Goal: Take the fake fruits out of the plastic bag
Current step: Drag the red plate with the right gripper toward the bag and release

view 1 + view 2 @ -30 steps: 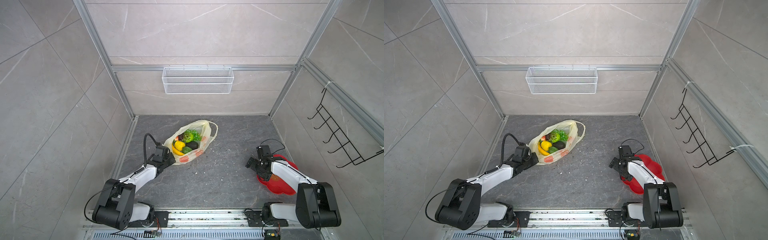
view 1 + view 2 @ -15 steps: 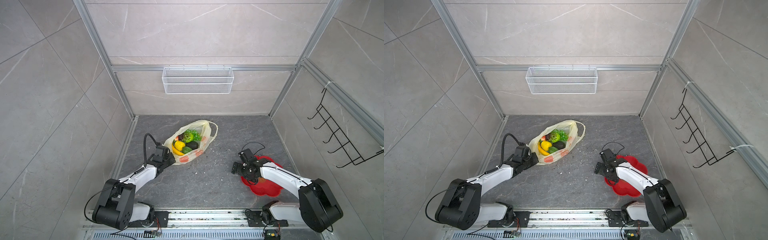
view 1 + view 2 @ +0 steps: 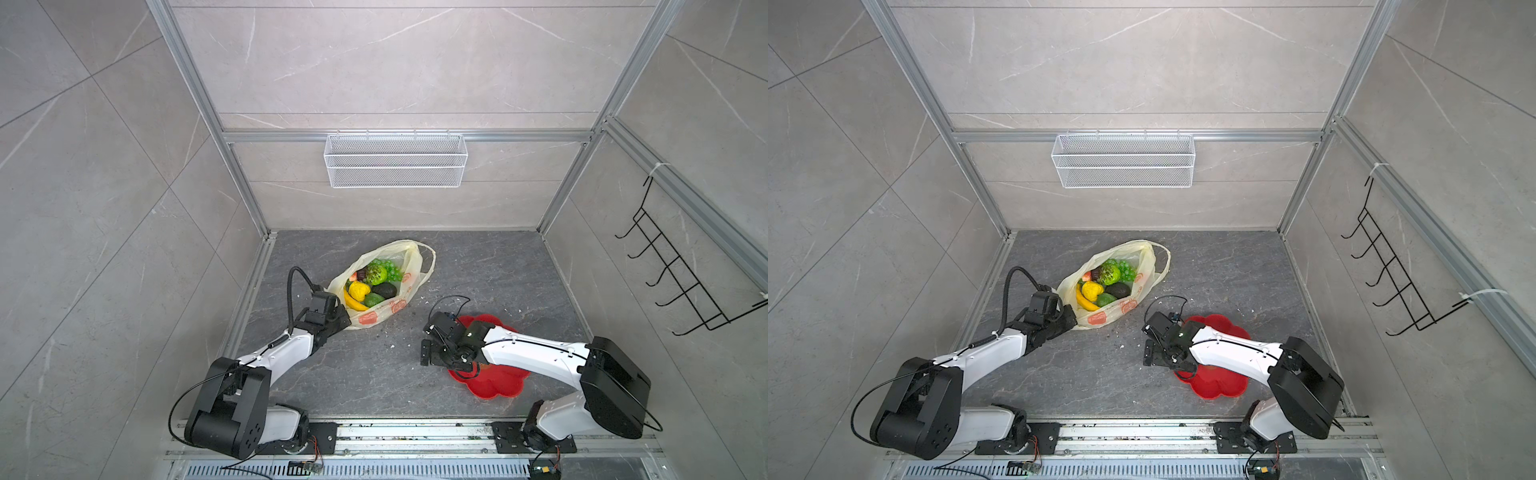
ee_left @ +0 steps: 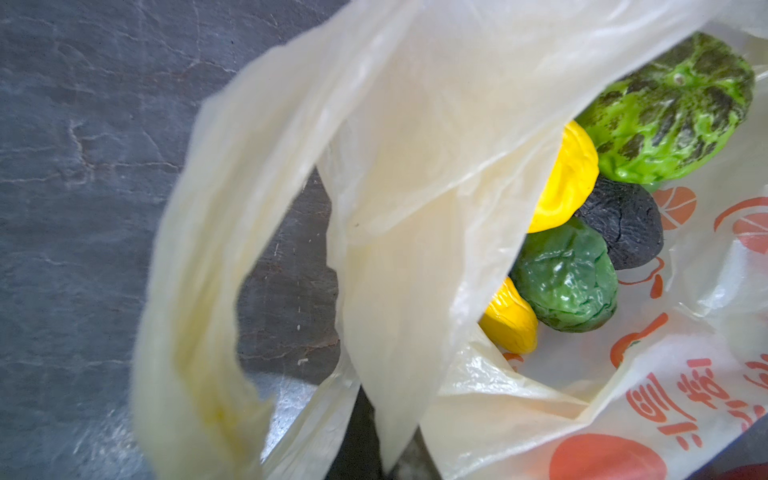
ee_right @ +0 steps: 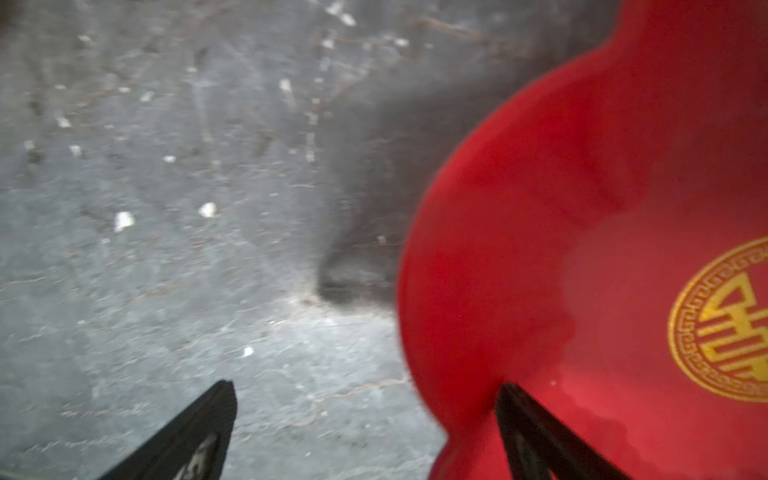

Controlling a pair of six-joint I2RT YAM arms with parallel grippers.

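The bag (image 3: 376,319) of fruits (image 3: 370,286) lies at 11 o'clock on the surface (image 3: 353,374). The left jaws pinch its 7 o'clock edge. The right jaws, spread and empty, hang over the rim of the plate (image 3: 498,388). The reach-in should go best with the mouth held wide.

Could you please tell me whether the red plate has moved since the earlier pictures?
Yes. The red plate has slid left, toward the plastic bag, which lies unmoved.
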